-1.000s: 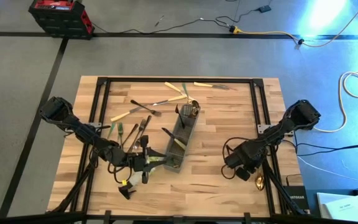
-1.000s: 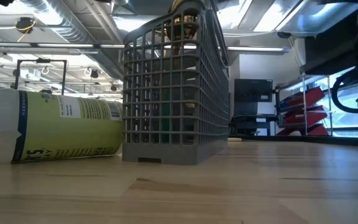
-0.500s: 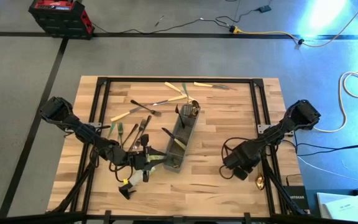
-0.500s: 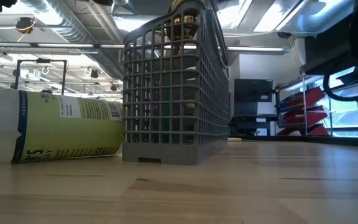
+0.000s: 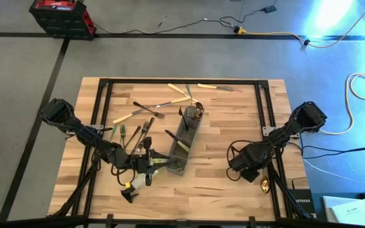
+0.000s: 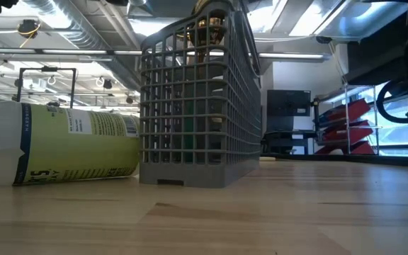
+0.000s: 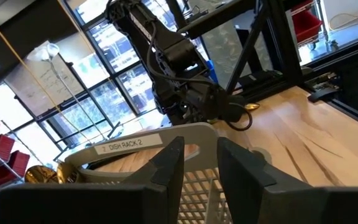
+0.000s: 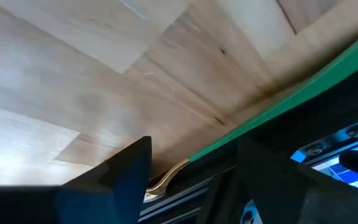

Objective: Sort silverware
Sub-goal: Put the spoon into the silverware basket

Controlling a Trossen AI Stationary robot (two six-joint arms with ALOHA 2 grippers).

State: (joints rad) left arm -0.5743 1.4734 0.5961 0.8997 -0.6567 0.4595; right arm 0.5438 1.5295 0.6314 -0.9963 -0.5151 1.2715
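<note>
Landmark: you can place everything off the grey mesh caddy (image 5: 184, 142), which lies lengthwise near the middle of the table (image 5: 220, 126)
Left gripper: your left gripper (image 5: 156, 162) sits at the caddy's near end, on its left side
Left grip: in the left wrist view its two dark fingers (image 7: 166, 168) stand close together astride the caddy's labelled end wall (image 7: 123, 144), so you have it clenched on the caddy
Right gripper: your right gripper (image 5: 246, 172) hangs low over the wood well to the right of the caddy, close to the table's right rail
Right grip: released; in the right wrist view its fingers (image 8: 129, 165) stand partly open with the gold spoon's handle showing between them
Silverware in the caddy: gold pieces (image 5: 196, 113) stand in the far end, and a cream handle (image 5: 182, 146) lies partway along it; from the low view you see the gold tops (image 6: 207, 28) above the mesh
Silverware on the table: most of the silverware (image 5: 147, 111) lies loose beyond and to the left of the caddy, with cream handles (image 5: 128, 116), dark pieces and green-handled forks (image 5: 123, 133) among it
Stray piece: one gold spoon (image 5: 265, 185) lies far right of the caddy, at the table's edge just beside your right gripper
Spray bottle: the spray bottle (image 5: 135, 185) lies on its side, left of the caddy's near end, close by your left gripper
</note>
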